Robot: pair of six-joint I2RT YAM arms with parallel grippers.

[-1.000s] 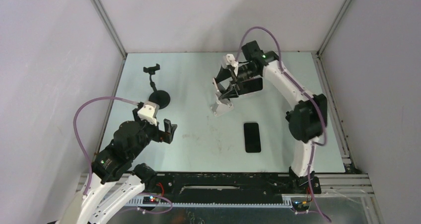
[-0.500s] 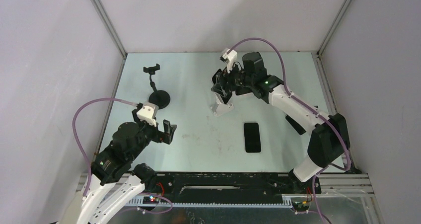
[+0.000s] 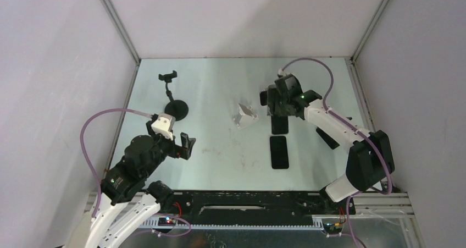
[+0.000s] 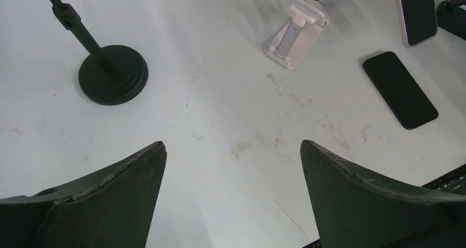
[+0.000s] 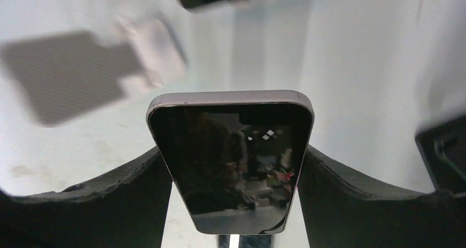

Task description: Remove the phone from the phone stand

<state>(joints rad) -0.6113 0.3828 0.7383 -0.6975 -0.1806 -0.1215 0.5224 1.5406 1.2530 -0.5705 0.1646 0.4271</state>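
My right gripper (image 3: 279, 104) is shut on a pink-edged phone (image 3: 279, 124) with a dark screen and holds it to the right of the white phone stand (image 3: 245, 116), clear of it. The stand holds nothing. In the right wrist view the phone (image 5: 231, 149) sits between my fingers (image 5: 340, 193), and the stand (image 5: 154, 44) shows blurred behind it. In the left wrist view the stand (image 4: 297, 36) and the held phone (image 4: 416, 14) are at the top right. My left gripper (image 3: 187, 144) is open and empty over bare table, also in its wrist view (image 4: 233, 149).
A second black phone (image 3: 279, 152) lies flat just in front of the held one, also in the left wrist view (image 4: 400, 89). A black clamp stand on a round base (image 3: 177, 109) stands at the left. A dark flat object (image 3: 328, 138) lies by the right arm.
My right gripper has lifted the phone off the white stand and carried it to the right and nearer. The stand now stands bare. The left arm has not moved.
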